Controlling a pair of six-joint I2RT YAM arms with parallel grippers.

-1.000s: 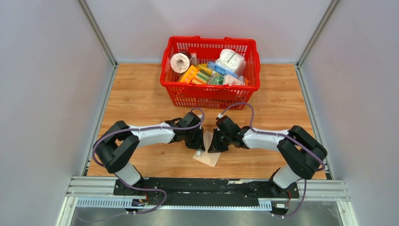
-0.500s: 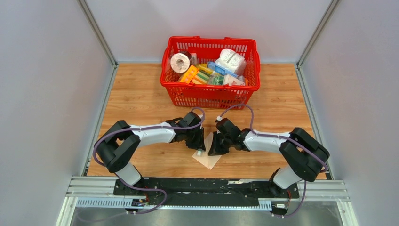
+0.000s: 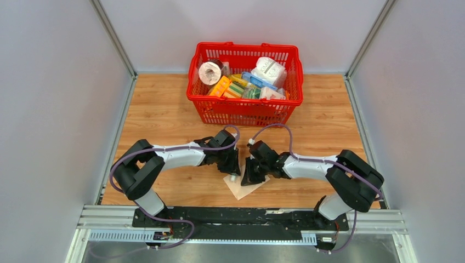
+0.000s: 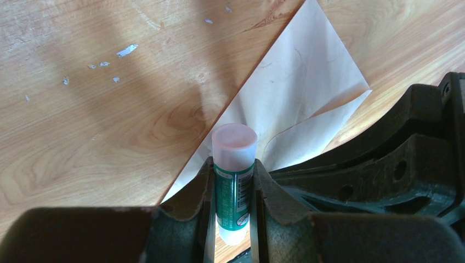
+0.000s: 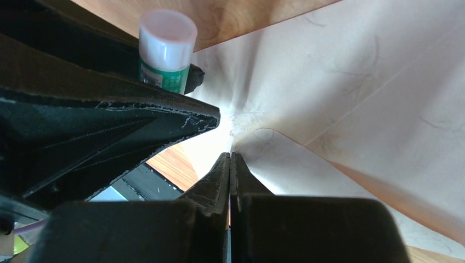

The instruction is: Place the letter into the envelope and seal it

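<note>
The tan envelope (image 3: 242, 187) lies on the wood table between my two grippers, with its seams facing up. It also shows in the left wrist view (image 4: 299, 90) and the right wrist view (image 5: 356, 82). My left gripper (image 3: 233, 170) (image 4: 233, 171) is shut on a green-labelled glue stick (image 4: 234, 143) with a whitish cap, and the stick points down at the envelope's edge. The stick also shows in the right wrist view (image 5: 167, 52). My right gripper (image 3: 248, 174) (image 5: 229, 159) is shut on the rounded tip of the envelope's flap (image 5: 285, 159) and holds it raised. The letter is not in view.
A red basket (image 3: 244, 101) full of groceries stands at the back middle of the table. Grey walls close off the left, right and back. The black arm rail runs along the near edge (image 3: 241, 215). The two grippers are almost touching.
My right gripper has shifted slightly left and nearer with the flap. The envelope has turned a little, its right corner now sticking out. My left gripper has barely moved.
</note>
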